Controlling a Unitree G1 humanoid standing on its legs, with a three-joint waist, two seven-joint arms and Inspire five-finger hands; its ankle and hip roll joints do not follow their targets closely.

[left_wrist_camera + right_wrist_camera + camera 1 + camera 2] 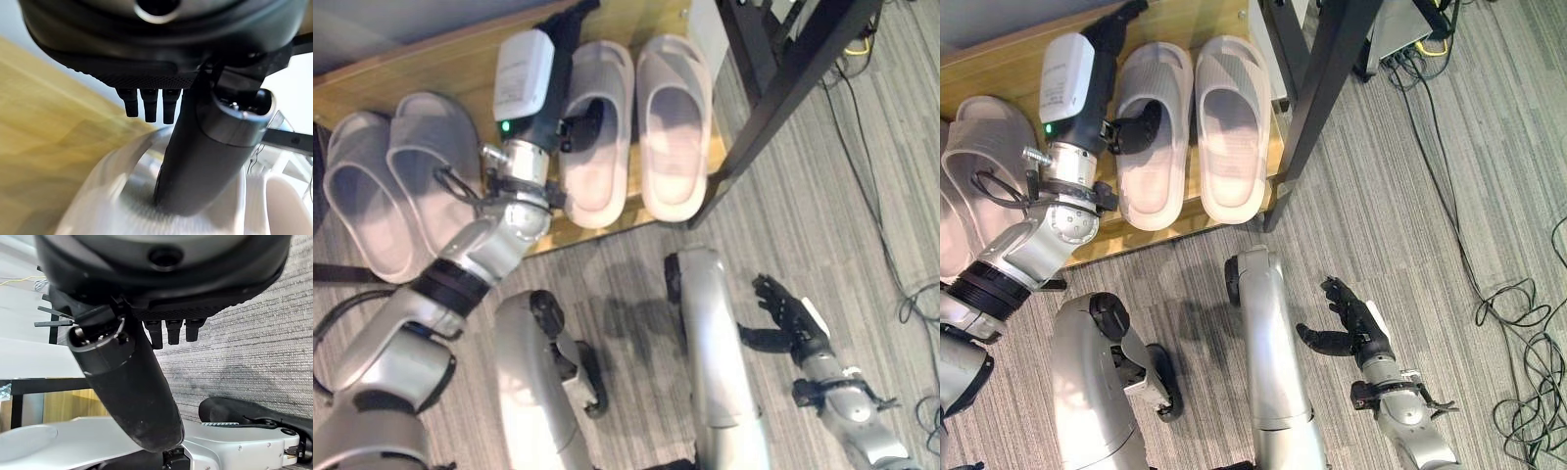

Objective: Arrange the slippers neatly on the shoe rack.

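4 pale slippers lie on the wooden rack (460, 59), in 2 pairs. The near pair sits at the rack's right end: left slipper (597, 137) and right slipper (674, 122), side by side, toes toward the wall, heels hanging a little over the front edge. The other pair (396, 176) lies further left, splayed at an angle and overhanging more.

They look like moulded foam slides, so I'd guess light, springy and fairly grippy, nothing fragile. The broad strap over the toes is the natural place to take hold (thumb under, fingers on top), or a straight push at the heel would slide one back.

The left hand (1131, 127) is on the left slipper of the near pair. Its thumb pokes down into the opening, in plain view, not under the strap, as the left wrist view shows; its fingers (149, 103) run straight out above the strap's far side. They don't pinch the strap.

The right hand (1347, 323) hangs low over the carpet (1449, 196), fingers loosely spread, holding nothing, well apart from the rack.
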